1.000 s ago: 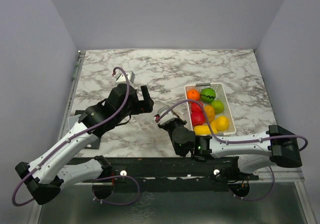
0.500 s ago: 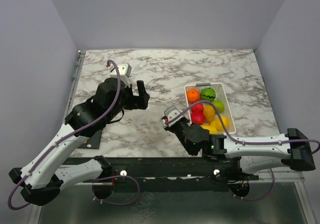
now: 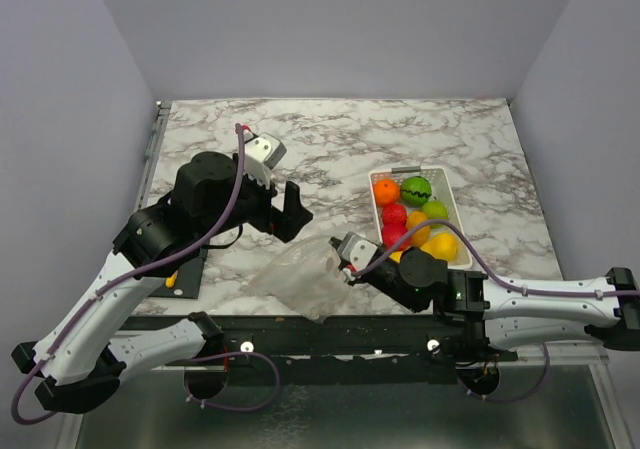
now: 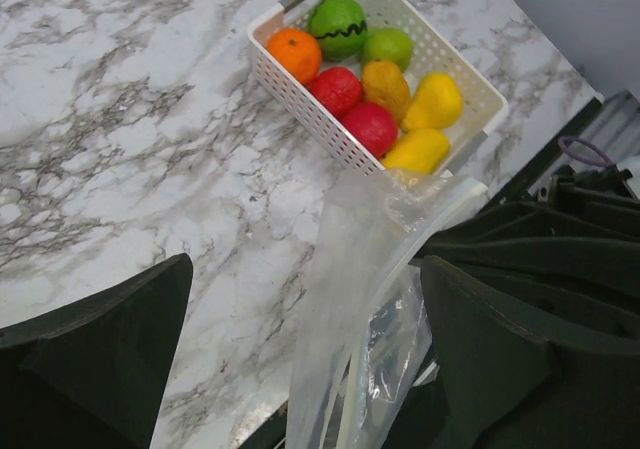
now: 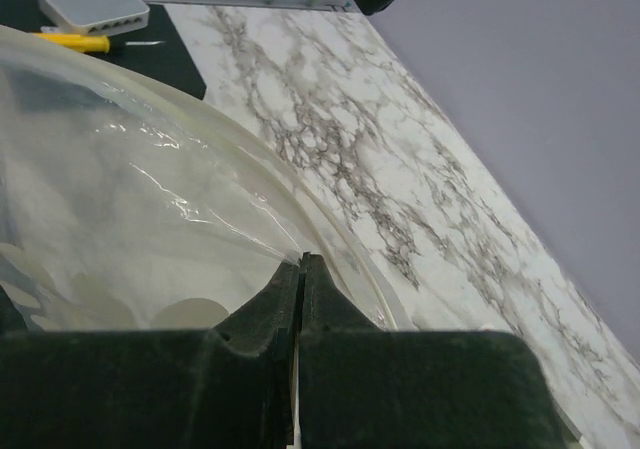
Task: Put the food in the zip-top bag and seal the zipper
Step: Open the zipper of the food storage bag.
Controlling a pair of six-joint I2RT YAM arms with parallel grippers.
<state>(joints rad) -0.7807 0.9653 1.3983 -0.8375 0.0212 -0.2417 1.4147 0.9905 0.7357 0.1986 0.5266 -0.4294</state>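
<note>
So both arms are out over the white-and-grey marble tabletop (image 3: 330, 139). The right arm lies low along the near edge, forearm stretched leftward. Its tool (image 5: 300, 265) is pinched tight on the mouth edge of the see-through dotted plastic zip-top bag (image 3: 295, 281), with the two dark fingers (image 5: 262, 309) pressed together and film caught between them. The thicker press-seal zipper strip (image 4: 442, 203) curves off from that grip, and the mouth looks unsealed and gaping a bit.

The left arm is up high, elbow raised and wrist bent so it points down and to the right. Its tool (image 3: 292, 212) is spread wide with nothing in it. In the left wrist view the bag sits in the gap between the fingers. Honestly can't tell if either one touches the plastic.

The bag hangs spread out from the right tool near the front edge, between the two arms and just left of the white perforated plastic tray (image 4: 300, 91).

All the food is in that tray:
- small orange (image 4: 295, 54)
- dark-striped green ball (image 4: 338, 24)
- lime-green fruit (image 4: 388, 46)
- two red ones (image 4: 337, 90)
- orange-yellow piece (image 4: 385, 85)
- two yellow ones (image 4: 432, 101)

Far left there's a black mat (image 3: 185, 269) with a small white box (image 5: 90, 4) and something thin and yellow (image 5: 70, 42) on it.
</note>
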